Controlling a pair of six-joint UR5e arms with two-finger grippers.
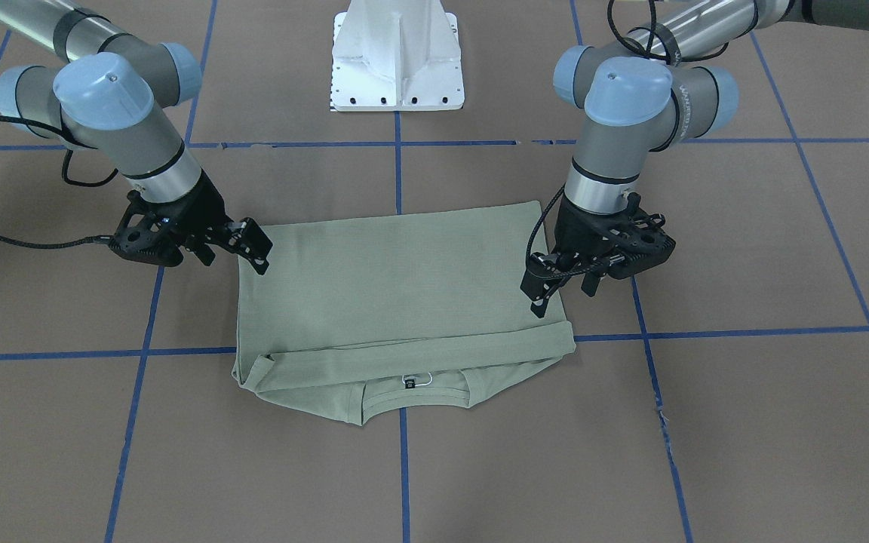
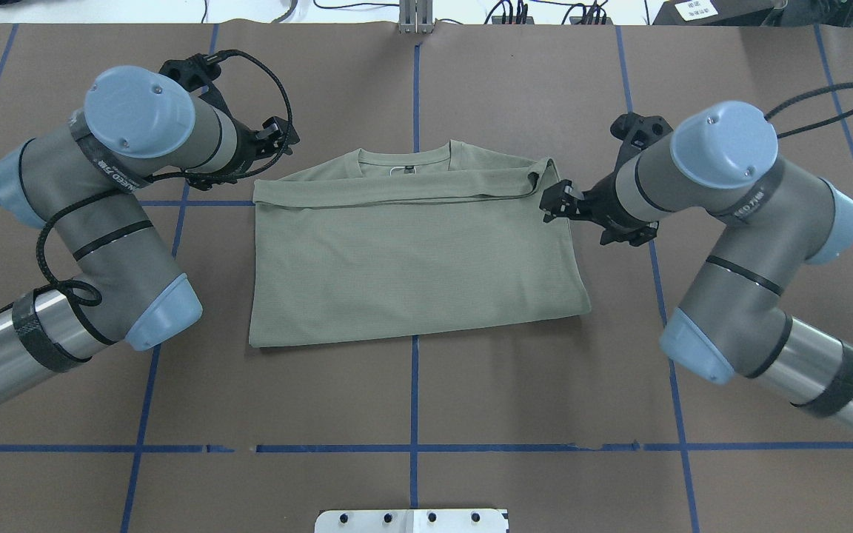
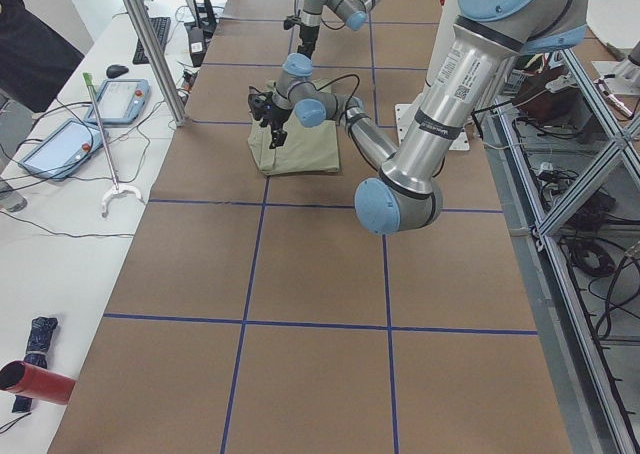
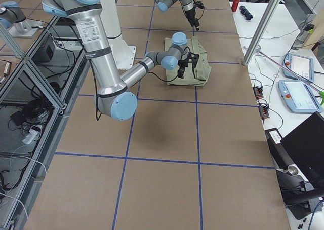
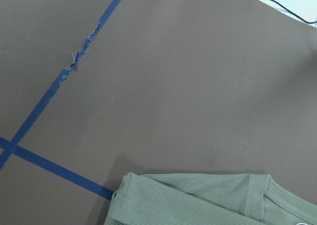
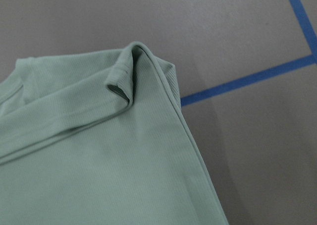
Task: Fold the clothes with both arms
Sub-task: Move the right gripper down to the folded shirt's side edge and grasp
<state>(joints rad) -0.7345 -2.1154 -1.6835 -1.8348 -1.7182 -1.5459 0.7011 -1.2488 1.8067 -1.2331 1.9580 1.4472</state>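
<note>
The sage-green shirt [image 1: 397, 286] lies flat on the brown table, folded into a rectangle. Its neck with the black label and white string tag [image 1: 413, 381] is at the far edge from the robot. A sleeve band is folded across just below the collar [image 2: 397, 189]. My left gripper [image 1: 564, 298] hovers at the shirt's left edge near the shoulder corner [image 5: 198, 200], open and holding nothing. My right gripper [image 1: 236, 260] sits open beside the opposite edge, close to the folded corner [image 6: 124, 86]. In the overhead view the left gripper [image 2: 278, 138] and right gripper [image 2: 551, 201] flank the shirt [image 2: 412, 259].
The white pedestal base [image 1: 397, 60] stands behind the shirt on the robot's side. Blue tape lines [image 2: 415, 444] cross the brown table. A side bench with tablets [image 3: 60, 139] runs along the table's far edge, and a post [image 4: 260, 27] stands there.
</note>
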